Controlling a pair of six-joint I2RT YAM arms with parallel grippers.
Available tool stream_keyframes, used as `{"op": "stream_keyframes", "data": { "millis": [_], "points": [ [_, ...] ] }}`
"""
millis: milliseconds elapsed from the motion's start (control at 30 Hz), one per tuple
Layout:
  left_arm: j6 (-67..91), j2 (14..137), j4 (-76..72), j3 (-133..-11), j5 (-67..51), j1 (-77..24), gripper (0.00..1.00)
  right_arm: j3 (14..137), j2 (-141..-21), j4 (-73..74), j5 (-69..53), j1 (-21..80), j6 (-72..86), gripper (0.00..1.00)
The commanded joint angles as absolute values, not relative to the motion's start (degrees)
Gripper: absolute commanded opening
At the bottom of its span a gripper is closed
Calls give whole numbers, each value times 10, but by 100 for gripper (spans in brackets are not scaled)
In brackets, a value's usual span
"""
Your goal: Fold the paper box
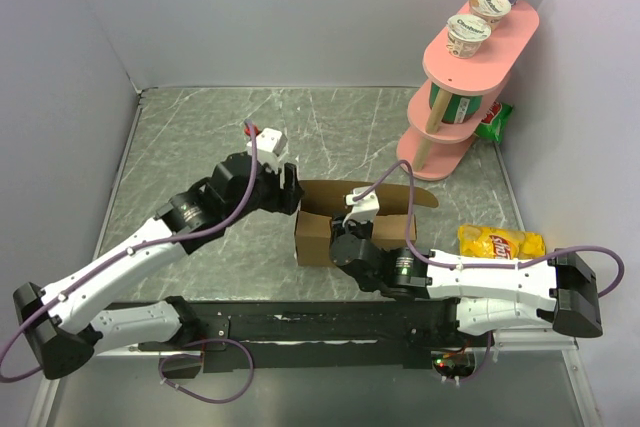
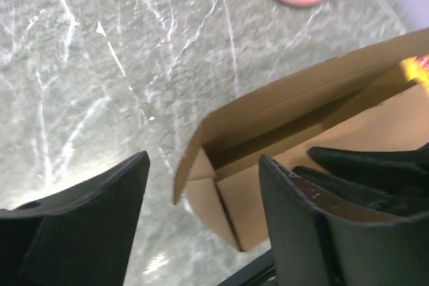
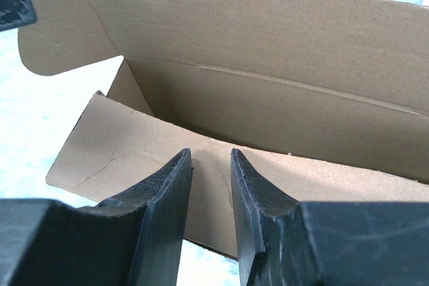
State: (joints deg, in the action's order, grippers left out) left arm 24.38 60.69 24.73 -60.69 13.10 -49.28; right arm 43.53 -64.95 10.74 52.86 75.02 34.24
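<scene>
We find the paper box [image 1: 318,237] near the middle of the grey marbled table [image 1: 200,127], closer to the near edge than to the far wall. It is partly formed. Its walls stand and it is open at the top, and its long lid flap [image 1: 392,195] leans back toward the far side. In the right wrist view a rounded tab [image 3: 60,35] shows at the left end of that flap.

The left gripper [image 1: 288,192] sits just beside the far left corner of the box. In the left wrist view its jaws stand wide apart and hold nothing. The left end of the box [image 2: 208,185] shows in the gap beyond them.

The right gripper [image 1: 345,232] is at the near side of the box, over its near wall [image 3: 120,159]. Its jaws stand only a narrow gap apart, and cardboard shows through that gap. We see nothing clamped between them. We cannot tell whether the fingertips [image 3: 175,172] touch the wall.

A yellow snack bag [image 1: 500,242] lies on the table just right of the box. A pink tiered stand [image 1: 505,42] is at the far right, close behind the right end of the box, and three cups [image 1: 468,35] stand on its top tier. A green packet [image 1: 495,122] lies behind the stand.
</scene>
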Motion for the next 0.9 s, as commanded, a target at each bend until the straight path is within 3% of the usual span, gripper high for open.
{"op": "stream_keyframes", "data": {
  "millis": [0, 267, 433, 533, 700, 867],
  "points": [
    [175, 640, 282, -654, 43, -459, 67, 402, -665, 184, 475, 754, 346, 37],
    [151, 693, 325, -697, 57, -451, 48, 396, -657, 184, 478, 753, 345, 37],
    [153, 701, 319, -688, 54, -451, 42, 399, -661, 185, 478, 753, 345, 37],
    [156, 704, 319, -686, 55, -451, 27, 402, -664, 185, 478, 753, 343, 37],
    [177, 699, 301, -677, 27, -451, 11, 409, -675, 190, 487, 754, 344, 37],
    [218, 690, 281, -653, 18, -454, 4, 419, -691, 200, 490, 754, 351, 37]
  ]
}}
